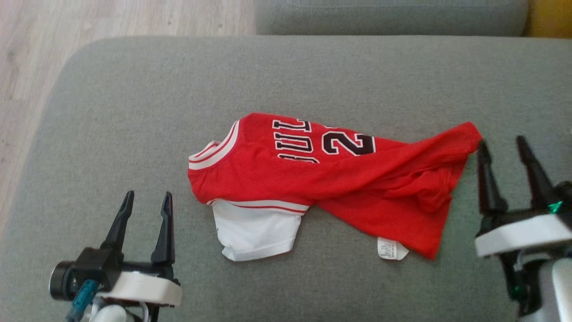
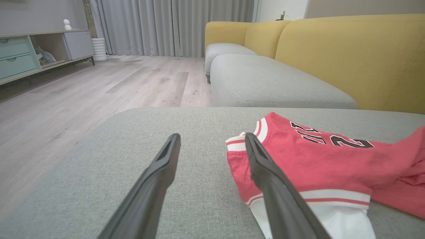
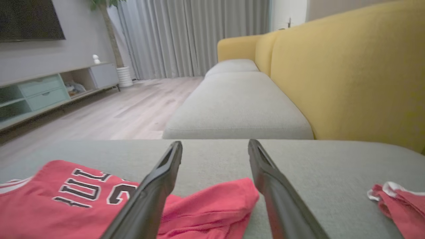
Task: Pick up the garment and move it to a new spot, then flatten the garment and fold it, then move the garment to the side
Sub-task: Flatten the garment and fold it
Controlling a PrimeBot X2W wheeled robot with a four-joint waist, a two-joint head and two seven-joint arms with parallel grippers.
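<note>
1. The left gripper (image 1: pixel 148 197) hovers over the grey cushion (image 1: pixel 111 112), jaws spread and empty.
2. The right gripper (image 1: pixel 501 143) has its jaws spread and empty, tips just beside the jersey's hem corner.
3. The red basketball jersey (image 1: pixel 313 179) lies crumpled between both sets of jaws, its white part nearer the left ones.
4. Beyond the jaws are another grey seat (image 1: pixel 389 18) and the wooden floor (image 1: pixel 111 18).

Left end effector (image 1: pixel 148 195) and right end effector (image 1: pixel 501 143) both have fingers spread wide.
</note>
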